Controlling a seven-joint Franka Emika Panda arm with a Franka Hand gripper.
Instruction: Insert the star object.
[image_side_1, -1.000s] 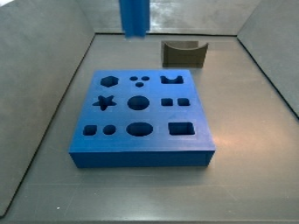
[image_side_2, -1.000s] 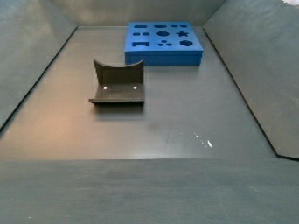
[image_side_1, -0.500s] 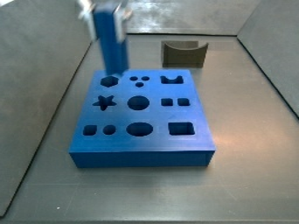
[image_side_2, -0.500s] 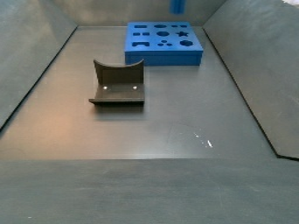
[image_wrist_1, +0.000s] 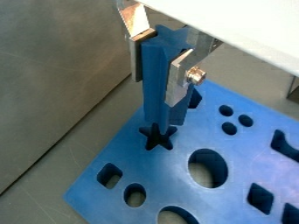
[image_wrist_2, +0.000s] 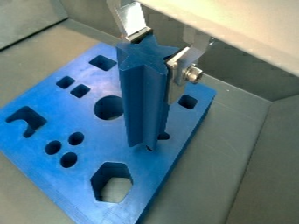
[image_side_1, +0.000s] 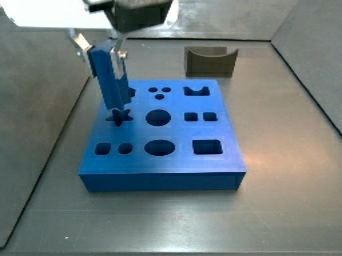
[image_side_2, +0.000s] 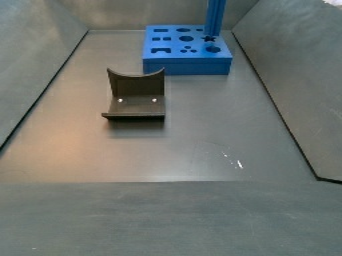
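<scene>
Two silver fingers (image_wrist_1: 139, 24) of the gripper (image_wrist_1: 162, 48) clamped the tall, slim blue star-section peg (image_wrist_1: 158, 92) near its top; it hung upright below them over the star hole (image_wrist_1: 156, 139), and looked rigid, light and smooth-sided, likely best pinched high.

Lab test rig: grey-walled enclosure (image_side_2: 80, 190)

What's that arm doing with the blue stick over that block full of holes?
The gripper is shut on the star object, a slim blue peg, holding it upright over the blue block. The peg's lower end hangs just above the star-shaped hole near the block's edge, not yet in it. A grey curved holder stands apart on the floor.
</scene>
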